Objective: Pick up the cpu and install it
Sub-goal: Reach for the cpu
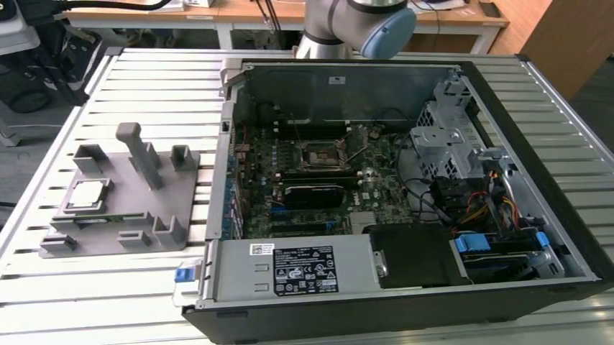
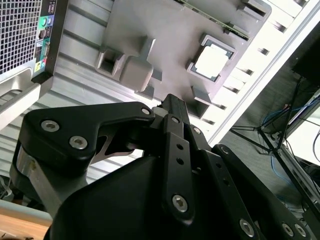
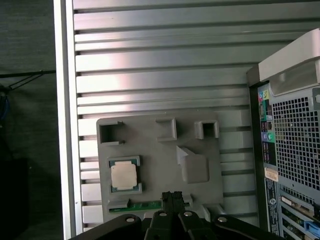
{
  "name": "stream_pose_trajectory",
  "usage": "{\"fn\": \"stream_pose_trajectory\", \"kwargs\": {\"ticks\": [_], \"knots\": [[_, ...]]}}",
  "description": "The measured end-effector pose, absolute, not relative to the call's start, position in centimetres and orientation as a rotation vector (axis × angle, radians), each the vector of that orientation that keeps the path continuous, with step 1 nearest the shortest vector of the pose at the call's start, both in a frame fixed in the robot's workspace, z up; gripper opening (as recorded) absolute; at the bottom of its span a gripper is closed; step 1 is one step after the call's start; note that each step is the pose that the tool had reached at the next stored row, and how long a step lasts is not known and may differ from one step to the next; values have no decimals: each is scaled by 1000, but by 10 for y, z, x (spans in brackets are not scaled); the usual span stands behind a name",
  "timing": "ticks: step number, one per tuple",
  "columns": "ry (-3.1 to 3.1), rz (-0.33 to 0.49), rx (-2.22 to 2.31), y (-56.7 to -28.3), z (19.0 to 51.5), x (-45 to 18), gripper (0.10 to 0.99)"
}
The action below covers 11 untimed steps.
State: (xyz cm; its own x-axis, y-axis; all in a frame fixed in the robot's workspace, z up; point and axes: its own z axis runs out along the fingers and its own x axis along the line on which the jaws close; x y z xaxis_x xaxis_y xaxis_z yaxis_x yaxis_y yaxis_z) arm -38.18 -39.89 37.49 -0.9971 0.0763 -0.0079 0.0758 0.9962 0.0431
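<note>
The cpu is seated in a shallow recess of a grey holder tray, silver top upward, untouched; small corner blocks are set around it, judged to fix it in a known pose for a grasp from above. The tray is laid flat on the slatted aluminium table, just beside the open computer case on the exterior view's left. The case is laid on its side with the panel off, so that the motherboard and its CPU socket are presented upward, presumably for access from above.

In both wrist views the gripper is held above the tray, apart from the cpu, with a raised post of the tray and a green memory module near its tip; the 2 fingers are pressed together with nothing between them, as is also seen in the second wrist view, where the cpu is seen beyond the tip.

The arm is cut off by the upper edge of the exterior view; the near edge of the tray is covered by the gripper body in the first wrist view. The cpu's underside is hidden. Whether the socket is empty, and how its lever stands, cannot be made out; the gripper is well above the tray.
</note>
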Motion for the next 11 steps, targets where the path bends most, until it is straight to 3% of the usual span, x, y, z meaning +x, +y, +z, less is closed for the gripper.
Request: {"fn": "stream_pose_trajectory", "kwargs": {"ticks": [11], "knots": [[3129, 67, 119, -402, 371, -396, 106]]}}
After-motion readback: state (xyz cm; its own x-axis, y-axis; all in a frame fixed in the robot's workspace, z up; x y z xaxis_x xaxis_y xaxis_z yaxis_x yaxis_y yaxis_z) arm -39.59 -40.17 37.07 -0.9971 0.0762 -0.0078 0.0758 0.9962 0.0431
